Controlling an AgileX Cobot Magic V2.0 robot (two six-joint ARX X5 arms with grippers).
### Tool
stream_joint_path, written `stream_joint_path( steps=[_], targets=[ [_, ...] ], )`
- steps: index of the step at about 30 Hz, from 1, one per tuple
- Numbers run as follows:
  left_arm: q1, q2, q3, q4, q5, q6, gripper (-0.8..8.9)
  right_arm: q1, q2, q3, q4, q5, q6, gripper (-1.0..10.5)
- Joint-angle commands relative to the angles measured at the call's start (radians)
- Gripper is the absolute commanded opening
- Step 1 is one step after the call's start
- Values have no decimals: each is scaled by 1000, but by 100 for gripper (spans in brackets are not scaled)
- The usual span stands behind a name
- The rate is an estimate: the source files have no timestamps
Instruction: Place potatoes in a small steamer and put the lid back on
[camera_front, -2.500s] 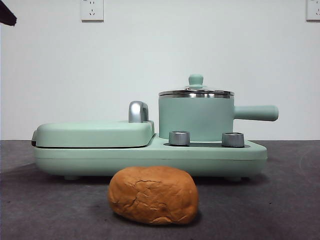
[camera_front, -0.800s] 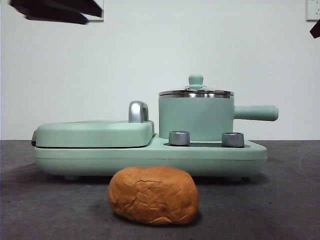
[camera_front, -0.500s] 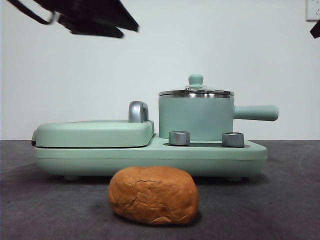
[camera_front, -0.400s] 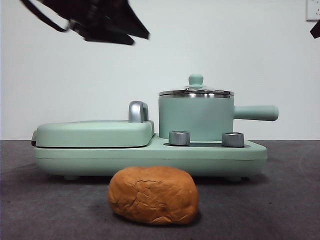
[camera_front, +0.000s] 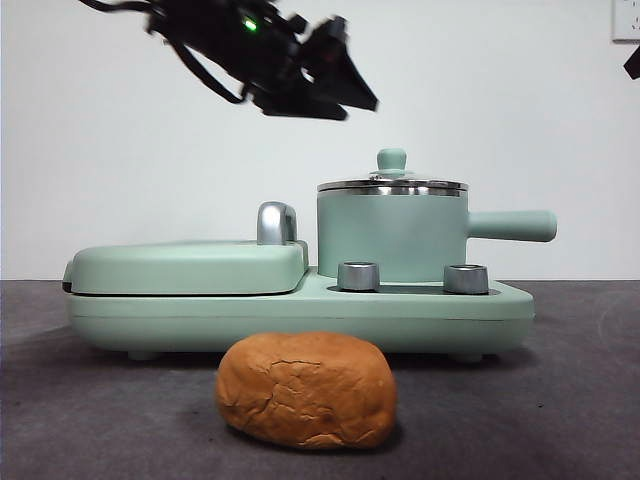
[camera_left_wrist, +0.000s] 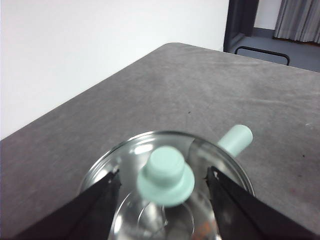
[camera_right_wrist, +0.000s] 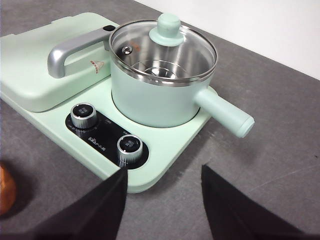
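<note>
My table (camera_front: 90, 420) is a dark grey, matte surface with a rounded far corner. Two items lie directly on it: the green cooker base (camera_front: 300, 315), standing on short feet, and the bread roll (camera_front: 307, 390), apart from the base, on its camera side.

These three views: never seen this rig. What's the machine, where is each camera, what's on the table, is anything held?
It is a two-armed robot at a table, each arm ending in a gripper with two black jaws. The front view looks level across the table; the other two come from cameras on the wrists. On the table stands a mint-green cooker base with a closed griddle and the small steamer, its glass lid still on. The bread roll, a crusty orange-brown lump, lies in front of it. The left gripper hangs open above the lid's knob, jaws either side. The right gripper waits open, off to the side. Nothing is held.
</note>
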Motion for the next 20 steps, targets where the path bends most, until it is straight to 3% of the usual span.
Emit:
stream_joint_path(
  steps=[1,20],
  targets=[
    [-23,74,68,4,-1,-10,276,4,4,18,11,3,13,232],
    [-51,254,192,10,-26,-14,236,4,3,18,11,2,36,232]
  ],
)
